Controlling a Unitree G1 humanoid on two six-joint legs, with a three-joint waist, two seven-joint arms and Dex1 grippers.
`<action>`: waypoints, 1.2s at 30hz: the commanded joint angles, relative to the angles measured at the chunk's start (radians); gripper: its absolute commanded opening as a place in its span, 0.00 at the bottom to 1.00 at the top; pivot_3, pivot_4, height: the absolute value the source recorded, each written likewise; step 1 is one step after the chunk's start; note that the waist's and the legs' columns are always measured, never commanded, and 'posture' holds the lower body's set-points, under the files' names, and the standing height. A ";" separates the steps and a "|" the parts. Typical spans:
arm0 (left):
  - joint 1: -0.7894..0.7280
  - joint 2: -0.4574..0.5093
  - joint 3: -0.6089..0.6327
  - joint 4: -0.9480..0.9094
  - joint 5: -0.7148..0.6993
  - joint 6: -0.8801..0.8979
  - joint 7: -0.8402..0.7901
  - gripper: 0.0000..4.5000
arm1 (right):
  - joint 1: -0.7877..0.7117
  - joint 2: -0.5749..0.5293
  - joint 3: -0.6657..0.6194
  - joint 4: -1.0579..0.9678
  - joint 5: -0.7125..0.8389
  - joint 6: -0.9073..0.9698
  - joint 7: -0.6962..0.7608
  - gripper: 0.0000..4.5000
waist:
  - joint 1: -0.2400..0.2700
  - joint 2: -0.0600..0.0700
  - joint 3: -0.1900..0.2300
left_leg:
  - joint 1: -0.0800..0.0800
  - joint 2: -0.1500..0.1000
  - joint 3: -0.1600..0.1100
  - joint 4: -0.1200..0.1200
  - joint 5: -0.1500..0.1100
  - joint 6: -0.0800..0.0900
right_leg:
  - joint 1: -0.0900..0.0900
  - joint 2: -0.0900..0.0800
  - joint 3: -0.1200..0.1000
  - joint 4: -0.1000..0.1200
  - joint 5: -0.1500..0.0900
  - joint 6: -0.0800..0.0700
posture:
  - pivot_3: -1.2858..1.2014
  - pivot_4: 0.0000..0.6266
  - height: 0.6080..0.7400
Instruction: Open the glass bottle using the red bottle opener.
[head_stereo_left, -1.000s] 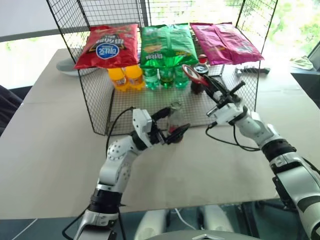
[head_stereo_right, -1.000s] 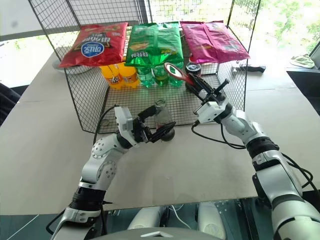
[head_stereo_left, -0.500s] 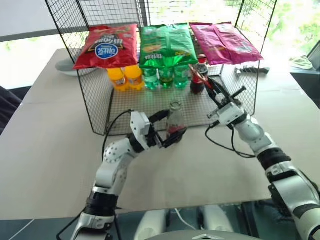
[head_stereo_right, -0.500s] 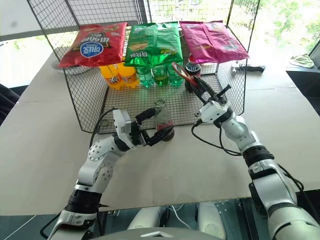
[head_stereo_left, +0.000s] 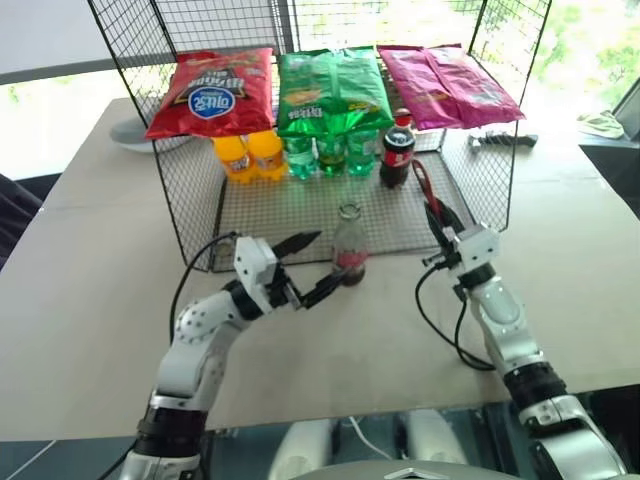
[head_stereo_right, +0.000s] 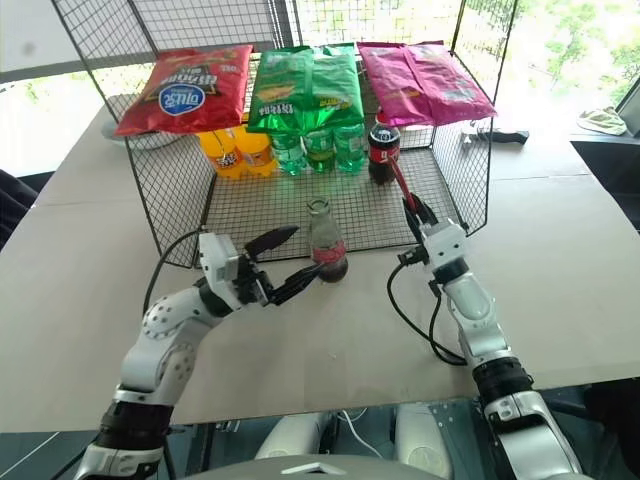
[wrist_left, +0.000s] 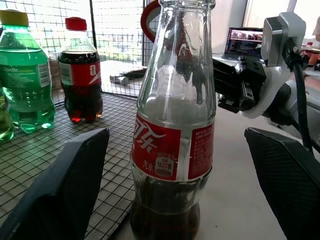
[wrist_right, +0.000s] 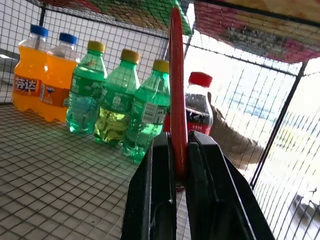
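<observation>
Head views: glass bottle (head_stereo_left: 348, 244) upright at rack's near edge, uncapped; left gripper (head_stereo_left: 308, 267) spread wide, now withdrawn leftward.
Right wrist view: right gripper (wrist_right: 176, 172) clamps red bottle opener (wrist_right: 177, 90), now lowered; opening likely done.

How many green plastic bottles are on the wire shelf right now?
3: green plastic bottles stand side by side under the green snack bag: left, middle, right, between the orange bottles and the dark cola bottle. More may be hidden behind.
</observation>
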 joint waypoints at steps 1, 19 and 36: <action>0.067 0.030 0.067 -0.098 -0.038 0.009 0.009 1.00 | 0.088 -0.004 -0.040 -0.146 0.062 0.117 0.024 0.00 | 0.001 0.000 0.000 | 0.000 0.000 0.000 0.000 0.000 0.000 | 0.000 0.000 0.000 0.000 0.000 0.000 | 0.52 0.24 1.00; 0.191 0.021 0.340 -0.147 -0.066 0.076 0.281 1.00 | 0.477 -0.061 -0.032 -0.609 0.206 0.611 0.162 0.63 | 0.008 -0.001 0.000 | -0.002 -0.001 -0.003 0.001 -0.002 0.003 | -0.001 -0.002 -0.004 0.000 0.000 0.001 | 0.52 0.24 1.00; 0.488 0.070 0.276 -0.125 0.091 0.030 0.179 1.00 | 0.504 -0.292 -0.293 -0.399 0.364 0.418 0.676 0.89 | 0.013 -0.004 0.003 | 0.002 0.001 -0.001 -0.002 -0.003 0.005 | 0.003 -0.003 -0.002 -0.002 0.000 0.000 | 0.52 0.24 1.00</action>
